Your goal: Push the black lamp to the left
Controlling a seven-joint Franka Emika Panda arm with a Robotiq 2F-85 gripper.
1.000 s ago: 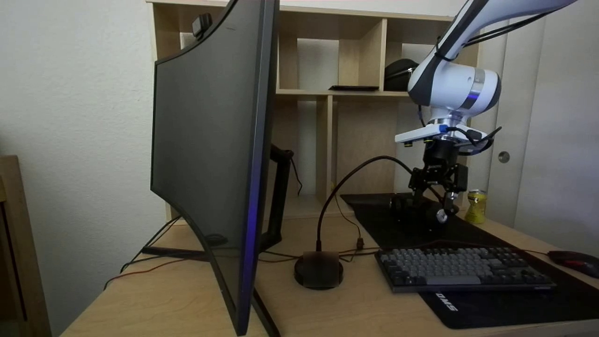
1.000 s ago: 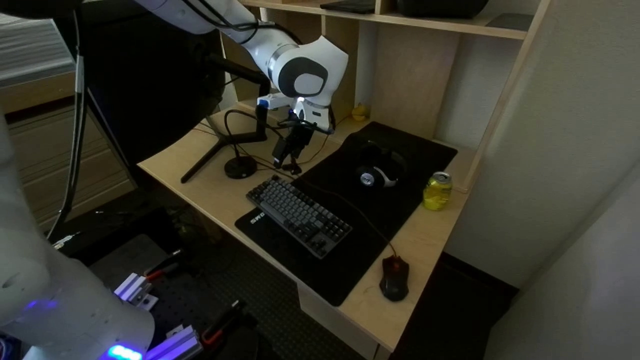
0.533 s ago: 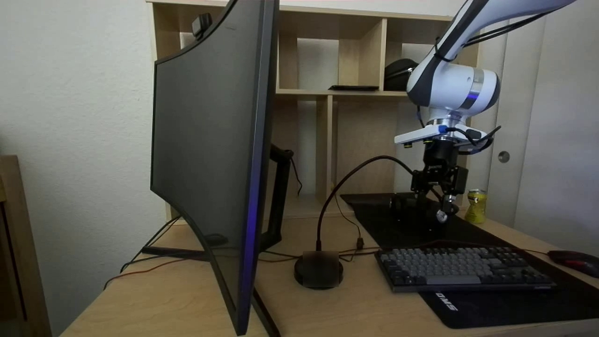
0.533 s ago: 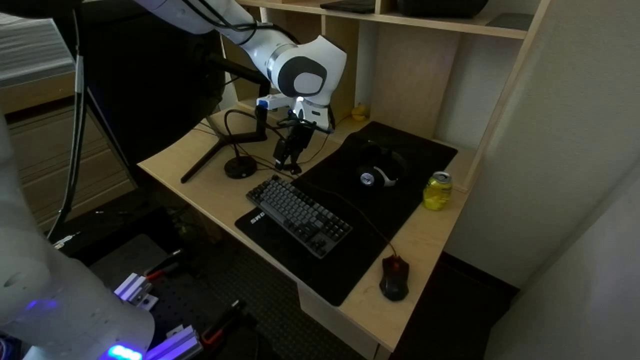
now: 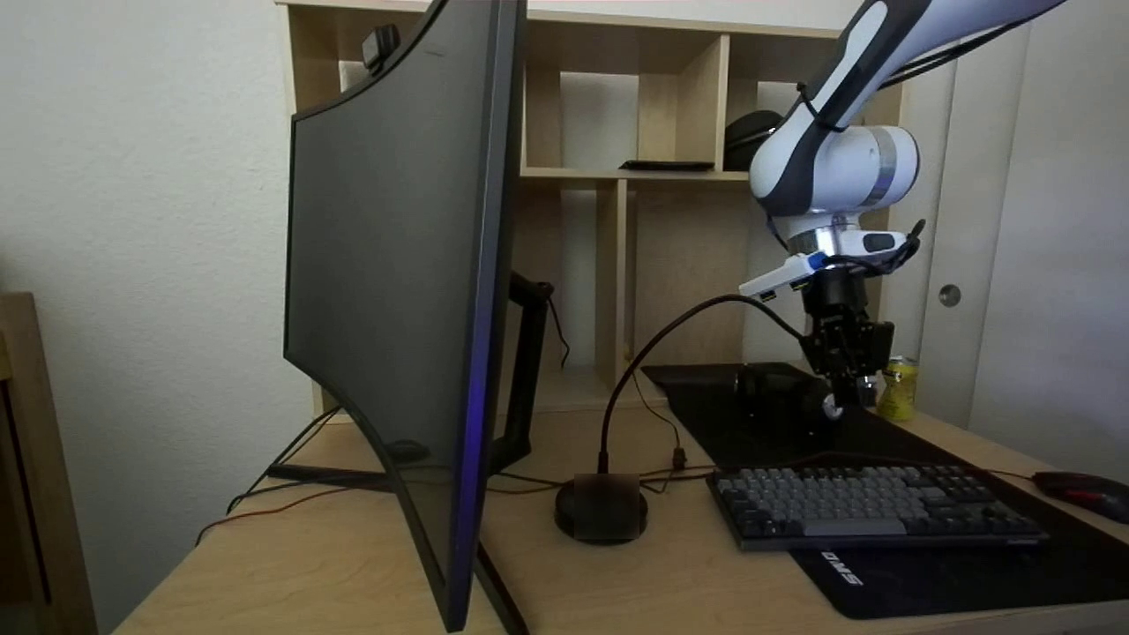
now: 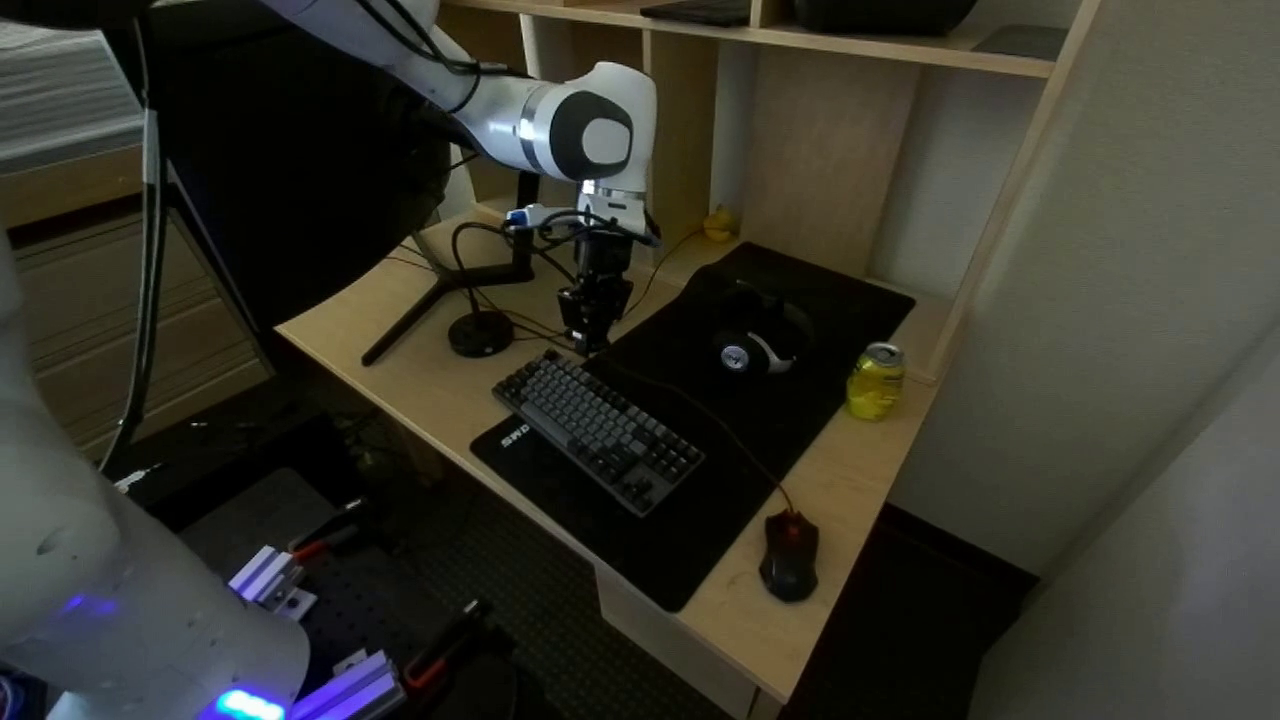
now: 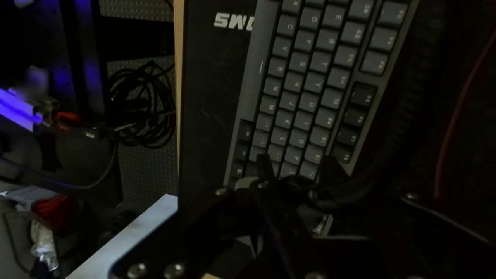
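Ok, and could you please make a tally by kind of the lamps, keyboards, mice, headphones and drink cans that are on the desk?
Black lamp: 1
Keyboard: 1
Mouse: 1
Headphones: 1 pair
Drink can: 1
Total: 5

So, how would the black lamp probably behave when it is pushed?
The black lamp could tip if pushed high: its round base looks small. Its thin, arching neck may flex. Pushed low, the lamp might slide on the flat desk.
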